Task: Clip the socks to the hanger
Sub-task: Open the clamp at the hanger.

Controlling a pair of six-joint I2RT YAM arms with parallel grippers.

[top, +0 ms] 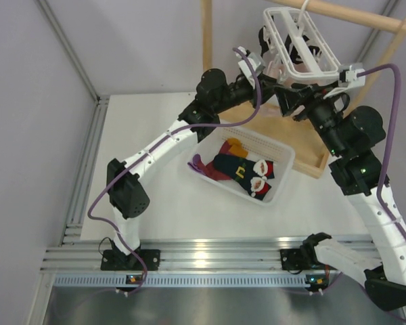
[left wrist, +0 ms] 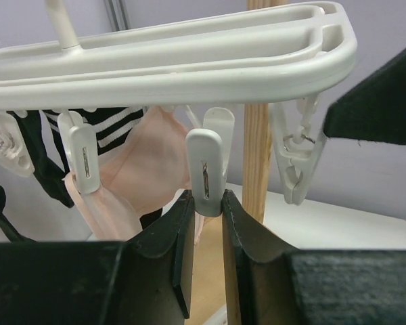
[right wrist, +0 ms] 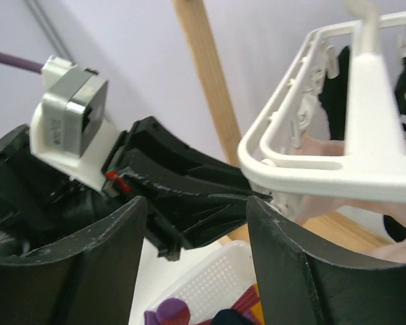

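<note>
White hanger peg (left wrist: pixel 204 172) pinched in left tool (left wrist: pixel 208 203); camera (right wrist: pixel 71 112) lettering seems blurred.

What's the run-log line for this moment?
left hand: shut on peg of hanger | right hand: open, empty | socks: some on hanger, some in basket

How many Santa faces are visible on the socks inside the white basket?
2. Both sit at the right end of the basket, on the navy socks: the upper Santa face and the lower Santa face beside it. Others may be hidden underneath.
</note>
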